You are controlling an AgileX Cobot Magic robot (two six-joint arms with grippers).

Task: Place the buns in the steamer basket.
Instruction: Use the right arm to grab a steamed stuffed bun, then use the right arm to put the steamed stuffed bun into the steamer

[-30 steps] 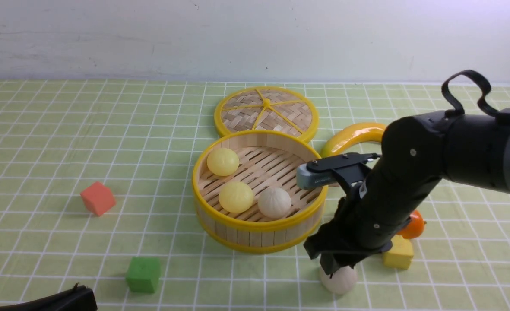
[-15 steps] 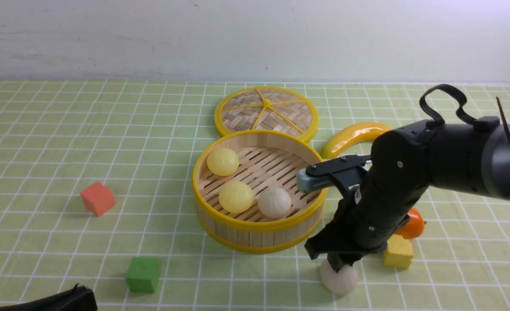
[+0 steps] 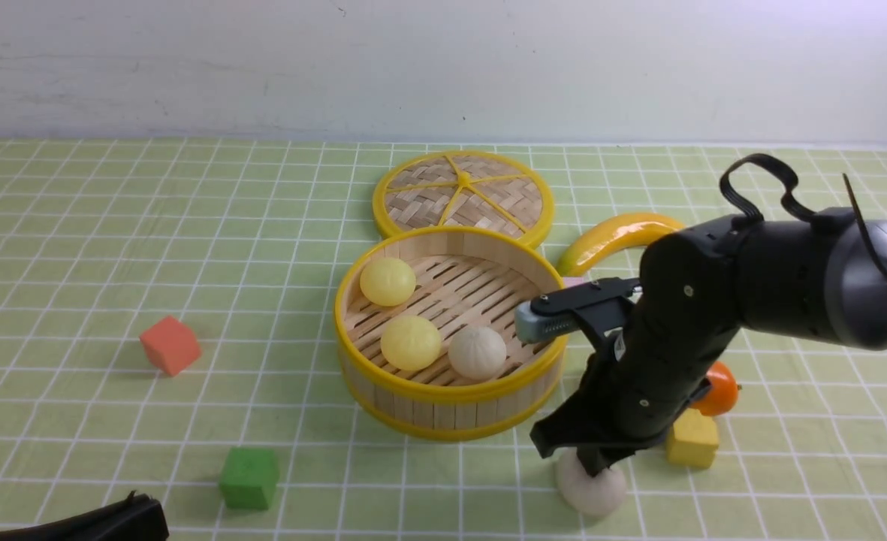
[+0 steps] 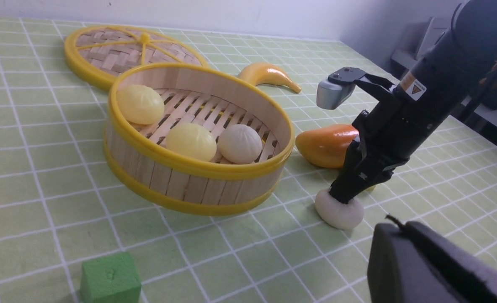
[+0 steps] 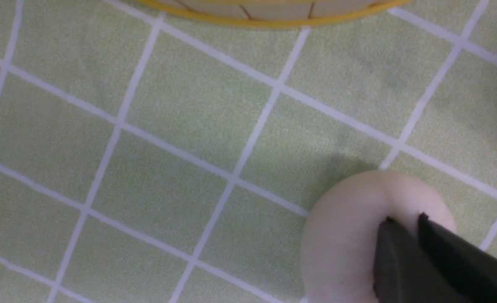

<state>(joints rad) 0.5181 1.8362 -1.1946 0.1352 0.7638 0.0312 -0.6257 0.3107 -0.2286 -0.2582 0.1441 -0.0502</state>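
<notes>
Steamer basket (image 3: 451, 398) holds three buns (image 3: 411, 342); a fourth bun (image 3: 595, 496) sits outside.
The fourth bun lies on the checked cloth just beside the basket; the right gripper (image 3: 589, 472) pinches its top, jaws nearly together. The left gripper (image 3: 113, 520) has its jaws together. The yellow warning label (image 4: 413, 81) on the right arm is unreadable.

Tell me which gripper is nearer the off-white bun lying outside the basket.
Right. The right gripper is pinched onto the top of the off-white bun; the left gripper sits far off to its left, beyond the green cube.
</notes>
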